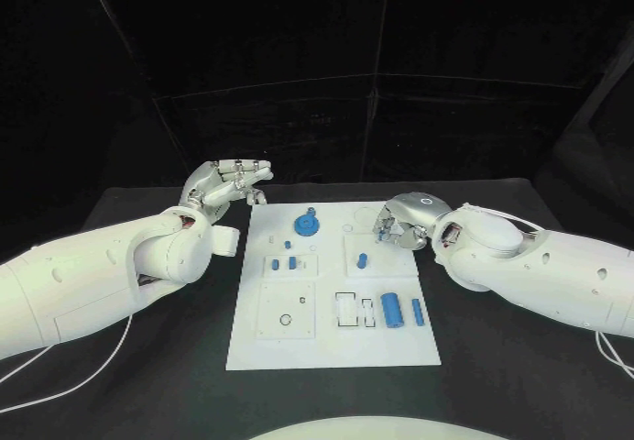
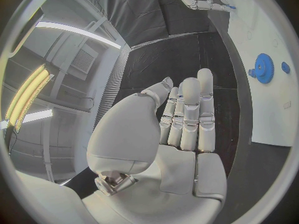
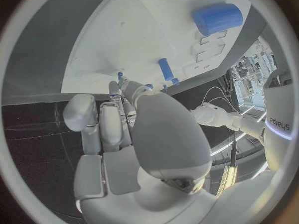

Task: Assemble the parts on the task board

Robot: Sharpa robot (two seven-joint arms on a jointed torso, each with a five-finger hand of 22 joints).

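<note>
Left hand (image 1: pixel 227 188) open, right hand (image 1: pixel 403 222) seemingly curled.

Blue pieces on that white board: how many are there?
7 that I can make out: gear, tiny peg, two pegs, peg, big cylinder, thin rod. The right hand may hide more.

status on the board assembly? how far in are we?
Early. Looks done: the blue gear sits at the far end of the task board. In hand: seemingly a small blue peg in the right hand, which hovers at the board's far right edge, the left hand is off the board, fingers straight. Left: the large cylinder, the slim peg and the smaller pieces lie loose.
</note>
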